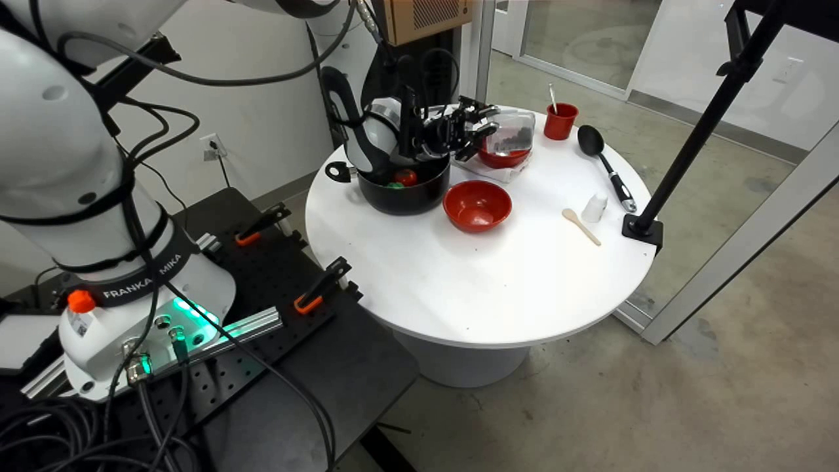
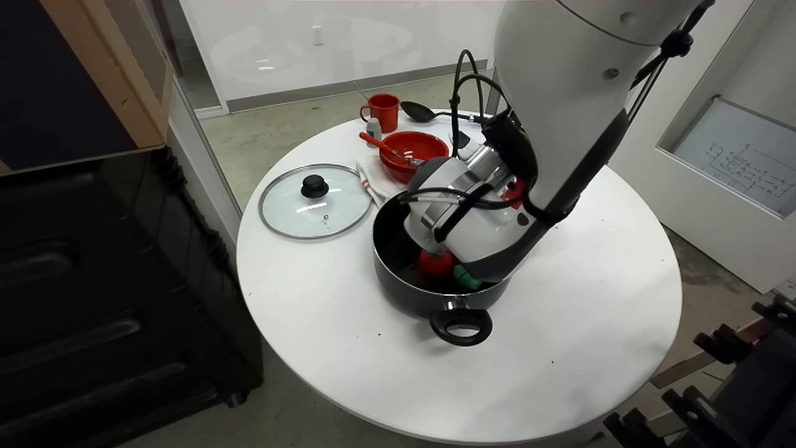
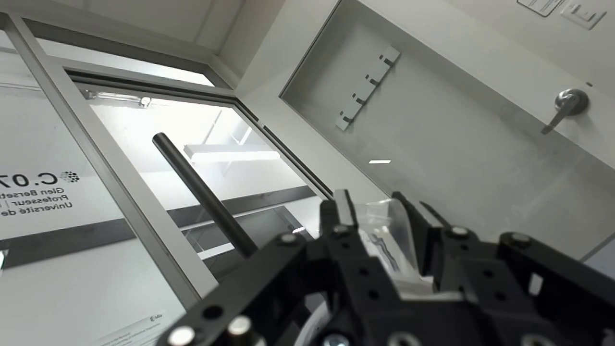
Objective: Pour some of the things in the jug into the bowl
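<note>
My gripper (image 1: 490, 120) is shut on the jug (image 1: 518, 134), a translucent, whitish vessel showing dark patches at its lower part in an exterior view. The wrist view has the jug (image 3: 387, 230) between the dark fingers (image 3: 347, 209), its clear wall against the right pad. Its tilt and contents I cannot make out. In that exterior view it overlaps the rear red bowl (image 1: 501, 160) on a cloth; the gap between them is unclear. An empty red bowl (image 1: 477, 213) sits nearer the front. A red-handled utensil rests in the rear bowl (image 2: 429, 146). The arm hides jug and fingertips there.
Beneath the forearm stands a black pot (image 1: 406, 200) with red and green items inside. A glass lid (image 2: 283, 211) lies beside it. Around the far side are a red cup (image 1: 560, 123), black ladle (image 1: 592, 141), small wooden spoon (image 1: 581, 227) and black post (image 1: 695, 144).
</note>
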You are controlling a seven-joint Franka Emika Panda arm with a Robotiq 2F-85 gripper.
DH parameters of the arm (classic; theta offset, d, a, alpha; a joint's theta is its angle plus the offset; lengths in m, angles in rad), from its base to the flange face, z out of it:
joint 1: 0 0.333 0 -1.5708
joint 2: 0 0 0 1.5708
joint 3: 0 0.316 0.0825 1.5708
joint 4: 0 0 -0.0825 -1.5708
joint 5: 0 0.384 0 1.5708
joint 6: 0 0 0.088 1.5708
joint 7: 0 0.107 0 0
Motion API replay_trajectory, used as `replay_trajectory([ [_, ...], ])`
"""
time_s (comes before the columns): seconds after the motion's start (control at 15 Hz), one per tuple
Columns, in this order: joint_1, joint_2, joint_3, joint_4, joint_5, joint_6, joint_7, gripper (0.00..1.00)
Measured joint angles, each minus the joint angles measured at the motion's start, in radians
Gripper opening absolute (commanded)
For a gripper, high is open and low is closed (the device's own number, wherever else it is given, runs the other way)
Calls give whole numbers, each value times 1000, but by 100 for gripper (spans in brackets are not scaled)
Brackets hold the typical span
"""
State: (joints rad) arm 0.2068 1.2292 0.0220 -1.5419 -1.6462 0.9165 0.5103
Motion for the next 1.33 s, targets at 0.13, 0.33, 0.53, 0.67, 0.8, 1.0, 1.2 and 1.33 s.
replay_trajectory([
  [0.13,0,0,0,0,-2,-5,0,7],
  [0.33,0,0,0,0,-7,-17,1,7],
  [0.53,0,0,0,0,-12,-26,1,7],
  [0.67,0,0,0,0,-14,-30,1,7],
  [0.8,0,1,0,0,-15,-33,1,7],
  [1.0,0,1,0,0,-16,-37,1,7],
  [1.2,0,2,0,0,-16,-40,1,7],
  [1.33,0,2,0,0,-16,-42,1,7],
])
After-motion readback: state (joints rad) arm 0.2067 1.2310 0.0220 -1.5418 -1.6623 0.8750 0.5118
